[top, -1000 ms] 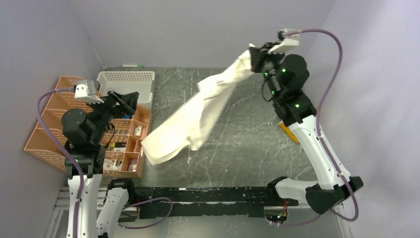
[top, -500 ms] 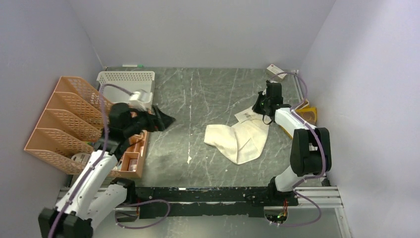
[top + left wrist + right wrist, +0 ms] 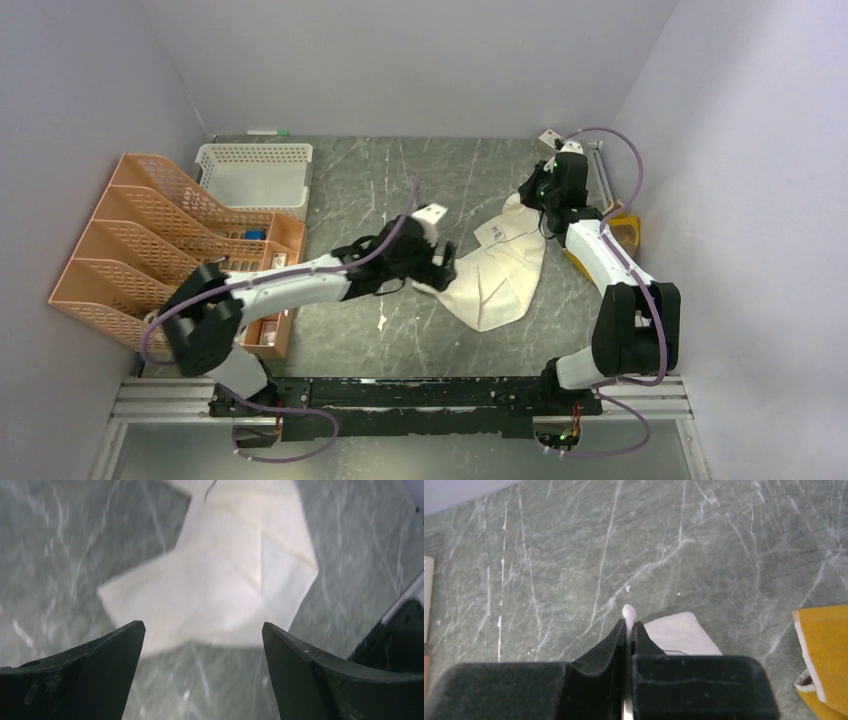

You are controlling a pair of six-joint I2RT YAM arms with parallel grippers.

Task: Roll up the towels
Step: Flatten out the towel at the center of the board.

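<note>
Right end effector (image 3: 629,625): fingers pressed together, with a small tab of white cloth pinched between the tips. In the top view this end effector (image 3: 530,196) sits at the far right end of the white towel (image 3: 500,275), well above the bench (image 3: 400,190). A flat white corner of the towel (image 3: 679,632) lies on the bench just right of the closed fingers.

Left end effector (image 3: 202,630): fingers spread wide, nothing between them. The wrist view is blurred. It shows the white towel (image 3: 225,575) ahead of and between the two tips, creased, with one pointed corner reaching left. In the top view this end effector (image 3: 445,268) is at the towel's near left edge, the arm stretched across from the left. Contact with the cloth cannot be told.

White towel: lies unrolled and rumpled on the bench, right of centre, running from the right end effector down towards the near side. Folds overlap along its length.

Yellow towel (image 3: 620,232): at the right edge of the bench, beside the right arm and partly hidden by it. The right wrist view shows its edge (image 3: 824,645), apart from the white towel.

Surroundings: a small box (image 3: 551,138) at the far right corner; a white basket (image 3: 255,170) and an orange rack (image 3: 130,230) at the left side.
</note>
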